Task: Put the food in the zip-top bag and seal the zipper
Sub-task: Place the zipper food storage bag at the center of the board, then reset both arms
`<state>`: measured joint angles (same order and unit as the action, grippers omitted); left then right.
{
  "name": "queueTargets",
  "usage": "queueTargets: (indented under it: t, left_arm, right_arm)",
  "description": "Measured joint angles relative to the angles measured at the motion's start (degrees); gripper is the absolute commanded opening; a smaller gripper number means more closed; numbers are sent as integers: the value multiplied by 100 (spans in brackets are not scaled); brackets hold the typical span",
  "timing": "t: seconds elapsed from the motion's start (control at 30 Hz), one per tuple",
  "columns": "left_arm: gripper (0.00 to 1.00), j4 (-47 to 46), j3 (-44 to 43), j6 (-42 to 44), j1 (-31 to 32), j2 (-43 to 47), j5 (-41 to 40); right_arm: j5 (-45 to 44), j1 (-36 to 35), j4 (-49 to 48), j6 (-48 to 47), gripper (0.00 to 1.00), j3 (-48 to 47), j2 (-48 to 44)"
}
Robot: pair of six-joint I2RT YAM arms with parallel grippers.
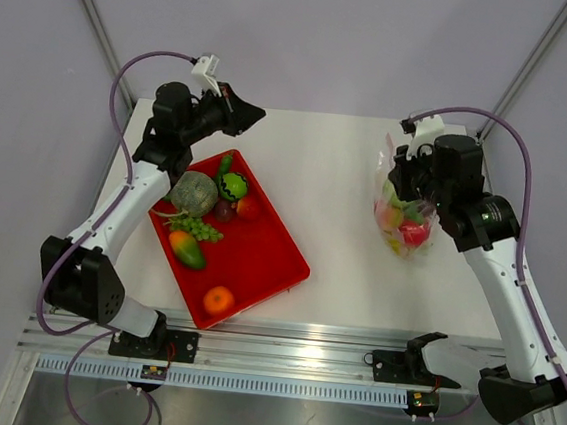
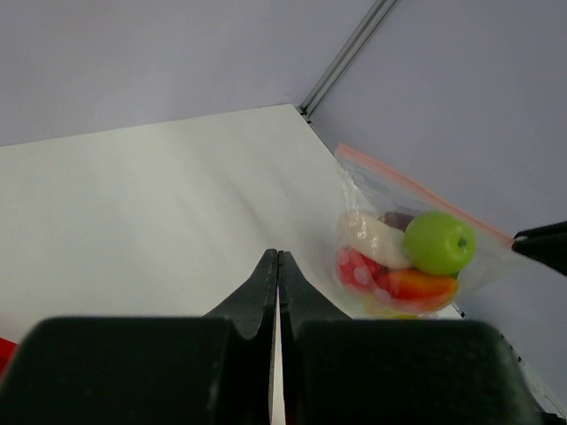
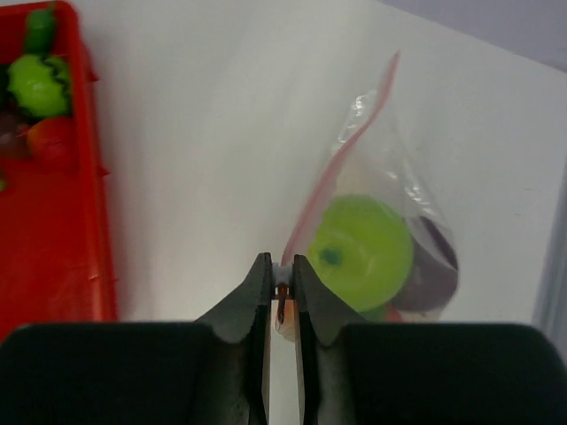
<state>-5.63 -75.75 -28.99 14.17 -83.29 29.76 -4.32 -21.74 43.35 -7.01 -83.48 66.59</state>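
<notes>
The clear zip-top bag (image 1: 403, 222) is over the right side of the table, with a green apple (image 3: 363, 252) and other red, white and orange toy food inside. My right gripper (image 3: 282, 266) is shut on the pinkish-red zipper (image 3: 341, 164) at one end of the strip; in the top view this gripper (image 1: 399, 180) is just above the bag. The bag also shows in the left wrist view (image 2: 407, 257). My left gripper (image 2: 278, 257) is shut and empty, raised beyond the tray's far end (image 1: 258, 115). More food lies in the tray: a melon (image 1: 195, 194), grapes (image 1: 199, 230), a mango (image 1: 187, 251), an orange (image 1: 218, 300).
The flat red tray (image 1: 265, 251) lies slantwise on the left half of the white table (image 1: 336, 187), with small green, red and purple pieces at its far end. Frame posts stand at the back corners. The metal rail with the arm bases runs along the near edge.
</notes>
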Motion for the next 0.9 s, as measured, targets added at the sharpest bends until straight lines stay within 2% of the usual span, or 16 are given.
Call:
queueTargets:
  t: [0.07, 0.13, 0.17, 0.23, 0.27, 0.3, 0.43, 0.6, 0.63, 0.9]
  left_arm:
    - [0, 0, 0, -50, 0, 39, 0]
    - [7, 13, 0, -118, 0, 44, 0]
    - [21, 37, 0, -149, 0, 44, 0]
    - [38, 129, -2, -216, 0, 44, 4]
    - [51, 190, -9, -273, 0, 44, 11]
    - [57, 260, -13, -297, 0, 44, 22]
    - [70, 625, -118, -391, 0, 44, 46]
    - [86, 1147, -164, -299, 0, 201, -39]
    - [99, 1259, -146, -264, 0, 299, -76]
    - [99, 1998, 431, 201, 0, 1742, -605]
  right_arm:
    - [726, 4, 66, 127, 48, 223, -114]
    - [1307, 0, 153, 267, 80, 339, -116]
    - [1572, -4, 170, 293, 87, 402, -98]
    - [1766, -9, 168, 341, 99, 531, -87]
    - [1792, -9, 157, 378, 99, 614, -96]
    - [1740, -9, 151, 409, 100, 697, -101]
    - [1233, -7, 76, 621, 99, 892, -155]
    - [151, -7, -103, 1078, 100, 1008, -302]
    - [-81, -7, -125, 1182, 99, 1016, -313]
    - [-1773, -7, 153, 2420, 100, 1032, -157]
